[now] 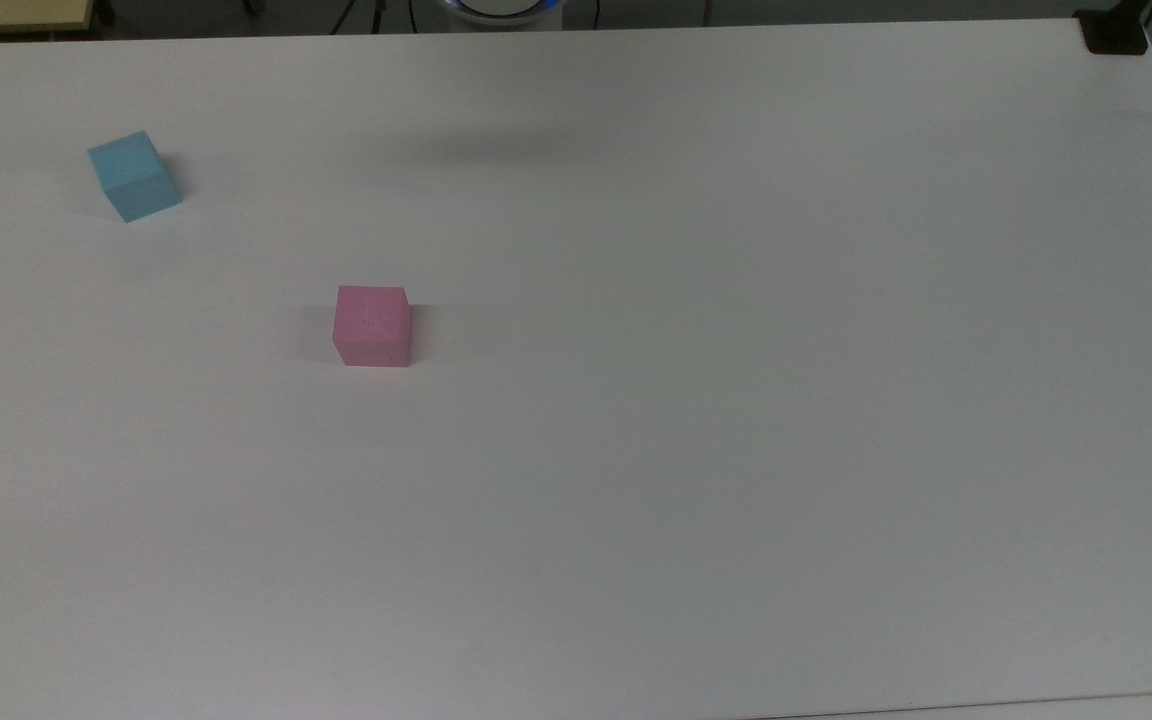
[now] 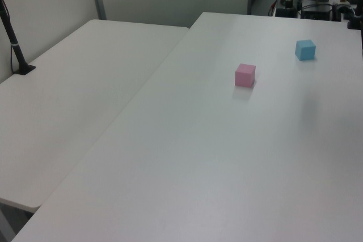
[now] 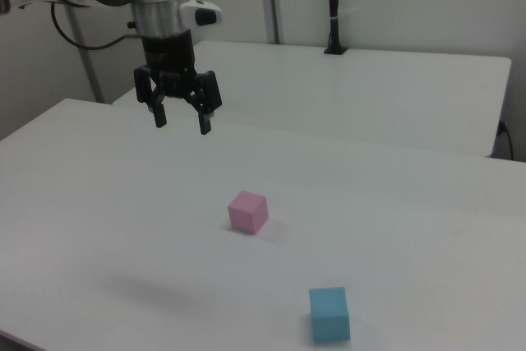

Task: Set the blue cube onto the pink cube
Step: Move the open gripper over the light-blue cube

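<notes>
The blue cube [image 1: 134, 176] rests on the white table near the top view's left edge; it also appears as the blue cube [image 2: 305, 50] and the blue cube [image 3: 329, 314]. The pink cube [image 1: 372, 326] sits apart from it, nearer the table's middle, seen too as the pink cube [image 2: 245, 75] and the pink cube [image 3: 247, 211]. In the right view my gripper [image 3: 182, 124] hangs well above the table, up and to the left of the pink cube, open with nothing between its fingers.
The white table [image 1: 696, 420] is wide and bare to the top view's right. A second white table [image 2: 74, 94] adjoins it, with a black clamp post [image 2: 16, 49] on its far edge. A black mount [image 1: 1116, 35] sits at the top view's upper right corner.
</notes>
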